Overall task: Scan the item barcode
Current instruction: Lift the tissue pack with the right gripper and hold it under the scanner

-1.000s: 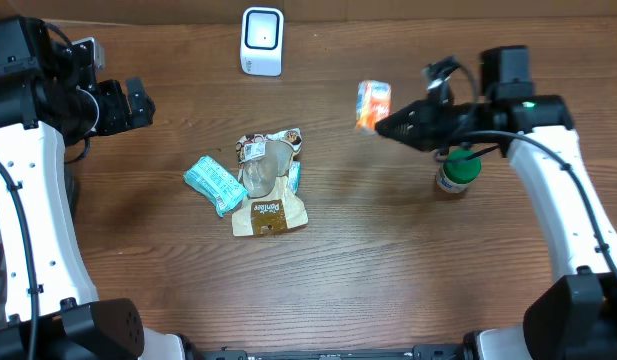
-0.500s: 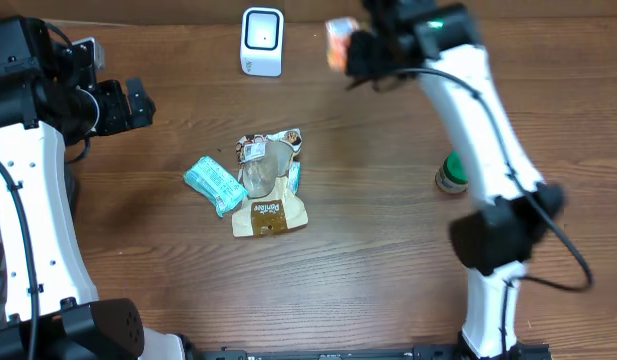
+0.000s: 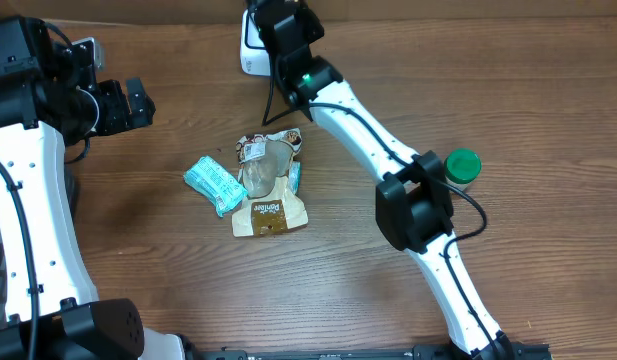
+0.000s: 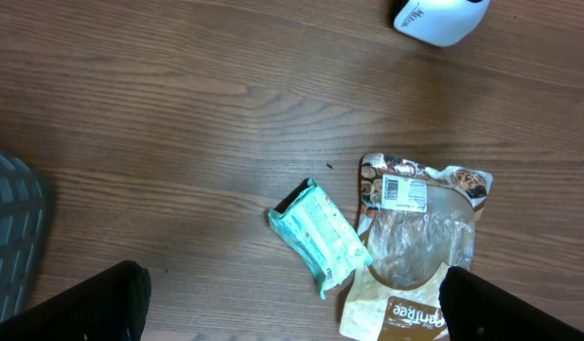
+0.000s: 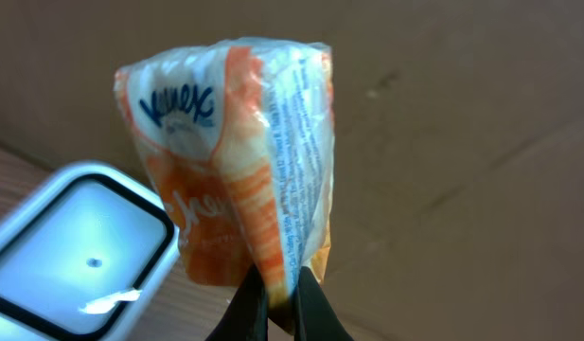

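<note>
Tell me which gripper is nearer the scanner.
Right. The right gripper, shut on a tissue pack, hangs right by the scanner. The left gripper sits open, far off to the scanner's left.

The right arm (image 3: 358, 130) has swung from the right side of the desk (image 3: 508, 90) across to its far edge, carrying the tissue pack (image 5: 230, 161) in the right pincer (image 5: 277, 301). The pack, seen from overhead a second ago, is now hidden there under the wrist and hangs just beside the scanner (image 5: 74, 251). The green-capped bottle (image 3: 461, 167), earlier half covered by the arm, shows whole
</note>
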